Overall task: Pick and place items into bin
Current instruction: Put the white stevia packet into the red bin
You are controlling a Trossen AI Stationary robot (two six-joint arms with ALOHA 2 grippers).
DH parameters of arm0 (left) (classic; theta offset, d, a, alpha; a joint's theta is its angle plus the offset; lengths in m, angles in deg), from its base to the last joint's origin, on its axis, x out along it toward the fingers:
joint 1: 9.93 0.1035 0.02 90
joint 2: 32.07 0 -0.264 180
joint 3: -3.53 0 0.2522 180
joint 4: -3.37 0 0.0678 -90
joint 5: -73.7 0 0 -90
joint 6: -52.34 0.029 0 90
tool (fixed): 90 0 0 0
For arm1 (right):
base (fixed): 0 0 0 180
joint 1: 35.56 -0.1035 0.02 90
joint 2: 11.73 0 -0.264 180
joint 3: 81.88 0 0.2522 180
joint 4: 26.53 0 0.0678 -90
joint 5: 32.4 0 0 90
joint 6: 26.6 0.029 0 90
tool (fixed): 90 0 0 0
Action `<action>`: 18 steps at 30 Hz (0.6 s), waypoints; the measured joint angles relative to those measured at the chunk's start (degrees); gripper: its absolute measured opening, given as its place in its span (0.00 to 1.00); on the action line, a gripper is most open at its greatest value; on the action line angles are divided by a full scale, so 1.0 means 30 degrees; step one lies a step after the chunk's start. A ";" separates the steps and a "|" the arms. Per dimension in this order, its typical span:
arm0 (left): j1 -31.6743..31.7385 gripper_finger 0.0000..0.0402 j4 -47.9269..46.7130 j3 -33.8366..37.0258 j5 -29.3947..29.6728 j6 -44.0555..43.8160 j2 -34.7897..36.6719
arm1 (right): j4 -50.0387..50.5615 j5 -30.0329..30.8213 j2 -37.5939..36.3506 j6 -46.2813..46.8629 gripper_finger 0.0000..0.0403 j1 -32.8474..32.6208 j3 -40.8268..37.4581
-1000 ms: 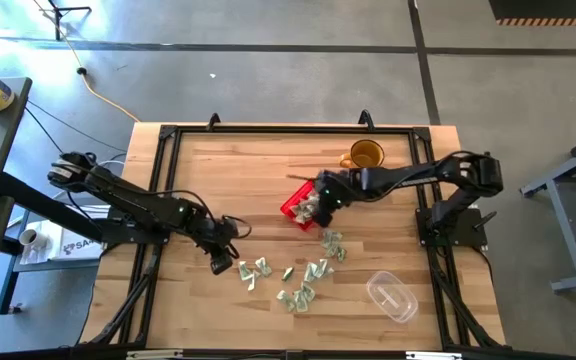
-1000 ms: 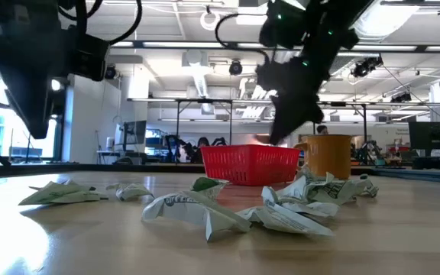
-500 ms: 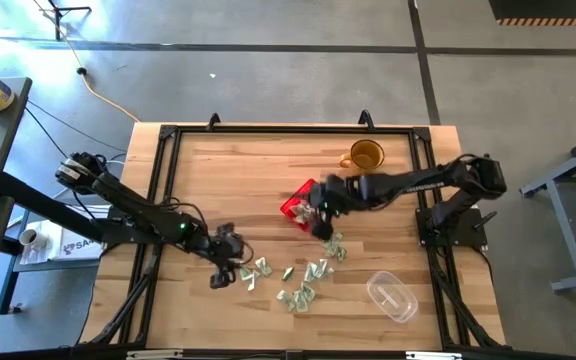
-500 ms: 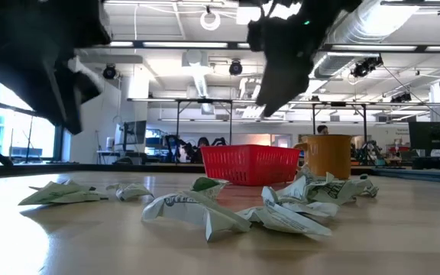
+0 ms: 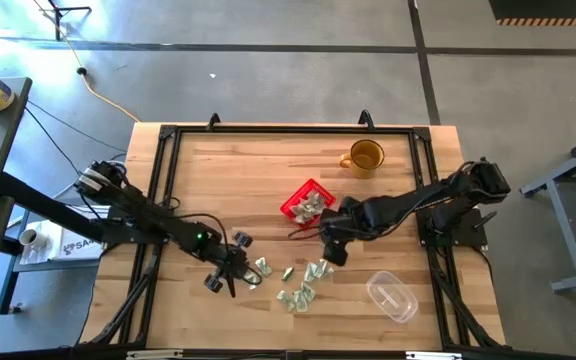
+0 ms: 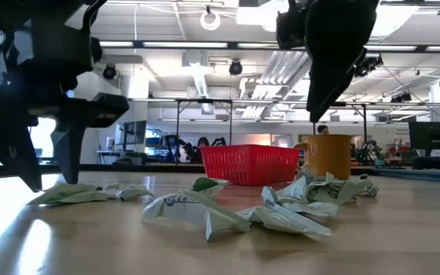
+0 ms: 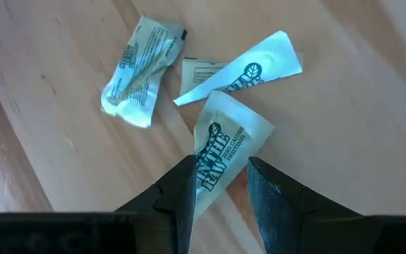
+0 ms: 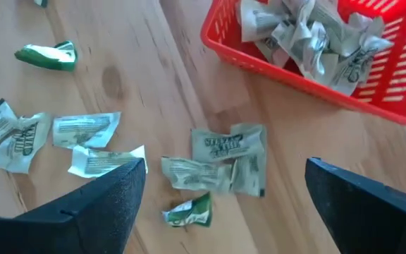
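From above, the small square red plastic bin [image 5: 305,203] sits near the middle of the pale wooden slat table [image 5: 228,170], already holding a heap of crumpled green-and-white wrapped packets, while more loose packets [image 5: 306,282] lie scattered on the wood in front of it. The left gripper [image 5: 230,276] is down at the near-left end of that scatter; the right gripper [image 5: 330,244] hangs just beside the bin, over the packets nearest it. An amber mug [image 5: 365,156] stands behind the bin, a clear plastic container [image 5: 392,297] at the near right. At table height, the bin [image 6: 249,164] shows behind the strewn packets [image 6: 198,209], mug [image 6: 328,156] at its side. Left wrist camera: the dark fingers [image 7: 182,197] straddle one packet [image 7: 222,147], part-spread, close on either side of it; whether they pinch it I cannot tell. Right wrist camera: fingers [image 8: 101,197] spread wide with nothing between them, packets [image 8: 217,166] below, filled bin [image 8: 309,49] beyond.
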State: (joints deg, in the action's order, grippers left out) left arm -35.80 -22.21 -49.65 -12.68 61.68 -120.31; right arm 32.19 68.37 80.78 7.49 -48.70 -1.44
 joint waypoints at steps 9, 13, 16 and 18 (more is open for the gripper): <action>0.0000 0.41 -0.1172 -0.0036 0.2337 0.0321 0.0729 | 0.0674 0.0520 -0.0007 0.1337 0.94 -0.0645 0.0000; 0.0007 0.41 -0.1429 -0.0036 0.2613 0.0643 0.0966 | 0.0911 0.0904 -0.0013 0.1303 0.94 -0.0521 -0.0002; 0.0169 0.41 -0.1578 -0.0011 0.2417 0.0683 0.0966 | 0.0923 0.0898 -0.0015 0.1158 0.94 -0.0232 -0.0015; 0.0594 0.41 -0.1501 0.0029 0.2252 0.0689 0.0966 | 0.0917 0.0898 -0.0015 0.1017 0.94 0.0021 -0.0022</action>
State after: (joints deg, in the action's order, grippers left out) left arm -34.02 -26.71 -49.56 -5.92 63.75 -117.41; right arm 34.94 71.07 80.74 10.55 -48.63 -1.51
